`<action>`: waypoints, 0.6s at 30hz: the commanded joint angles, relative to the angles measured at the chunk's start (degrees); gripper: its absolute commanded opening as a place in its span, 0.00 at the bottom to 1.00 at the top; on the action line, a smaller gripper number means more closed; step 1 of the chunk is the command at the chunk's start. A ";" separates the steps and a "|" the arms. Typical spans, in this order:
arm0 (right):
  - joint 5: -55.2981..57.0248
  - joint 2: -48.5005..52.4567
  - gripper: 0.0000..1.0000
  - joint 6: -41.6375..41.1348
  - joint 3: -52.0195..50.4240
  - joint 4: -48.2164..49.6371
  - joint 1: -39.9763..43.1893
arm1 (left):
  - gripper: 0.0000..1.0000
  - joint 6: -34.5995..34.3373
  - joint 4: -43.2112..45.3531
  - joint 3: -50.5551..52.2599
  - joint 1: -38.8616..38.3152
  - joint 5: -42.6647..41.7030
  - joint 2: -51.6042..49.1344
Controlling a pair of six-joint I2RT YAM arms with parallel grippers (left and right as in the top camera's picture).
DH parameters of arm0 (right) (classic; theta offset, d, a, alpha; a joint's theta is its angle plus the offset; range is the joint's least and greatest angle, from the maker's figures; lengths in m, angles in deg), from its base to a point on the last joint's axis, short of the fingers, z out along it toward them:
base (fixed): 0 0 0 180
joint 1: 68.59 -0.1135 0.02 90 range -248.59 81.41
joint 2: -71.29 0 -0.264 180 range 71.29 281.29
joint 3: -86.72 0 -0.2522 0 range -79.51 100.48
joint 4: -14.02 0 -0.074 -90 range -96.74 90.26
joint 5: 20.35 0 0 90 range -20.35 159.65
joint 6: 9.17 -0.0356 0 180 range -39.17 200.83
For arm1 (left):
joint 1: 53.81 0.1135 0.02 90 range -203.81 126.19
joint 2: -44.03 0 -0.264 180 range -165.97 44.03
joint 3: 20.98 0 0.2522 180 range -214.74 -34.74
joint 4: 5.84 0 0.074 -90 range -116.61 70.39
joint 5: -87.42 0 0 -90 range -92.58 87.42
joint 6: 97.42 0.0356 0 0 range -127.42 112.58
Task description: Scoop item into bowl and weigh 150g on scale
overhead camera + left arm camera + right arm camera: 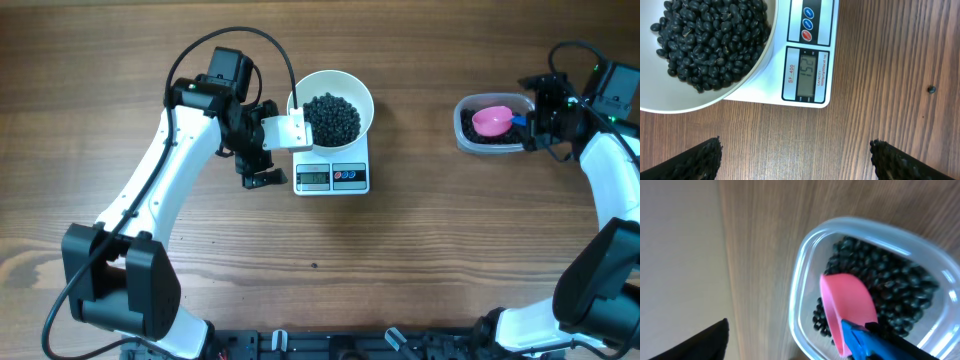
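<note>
Weighing check: beans [331, 118] fill the bowl [352, 84] on the scale [332, 178], centre-left. My left gripper [795, 146] hangs open; my right gripper [527, 120] stands open by the scoop [847, 305] in the far-right tub [805, 270]. Next I'd confirm the reading.

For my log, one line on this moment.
black beans in bowl on scale; pink scoop in tub; left pincer open; right pincer open

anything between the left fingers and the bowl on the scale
Nothing visible: only bare wooden table separates the open left fingers from the round white bowl of black beans on the flat white scale.
</note>
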State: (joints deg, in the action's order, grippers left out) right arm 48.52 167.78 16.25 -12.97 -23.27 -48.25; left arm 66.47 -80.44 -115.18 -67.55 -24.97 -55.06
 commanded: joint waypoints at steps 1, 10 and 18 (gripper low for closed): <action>7.80 -0.04 1.00 0.09 0.17 -1.07 -0.13 | 1.00 0.90 -0.04 0.00 0.37 -0.70 0.72; 12.35 -0.04 1.00 0.09 0.17 -7.98 -0.13 | 1.00 0.90 -0.04 0.00 0.37 -0.70 0.72; 9.35 -0.07 1.00 -0.07 0.17 -1.18 -0.13 | 1.00 0.90 -0.04 0.00 0.37 -0.70 0.72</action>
State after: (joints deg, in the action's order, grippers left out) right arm 59.63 167.73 16.36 -13.08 -28.73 -48.25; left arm 66.47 -80.44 -115.18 -67.55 -24.97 -55.06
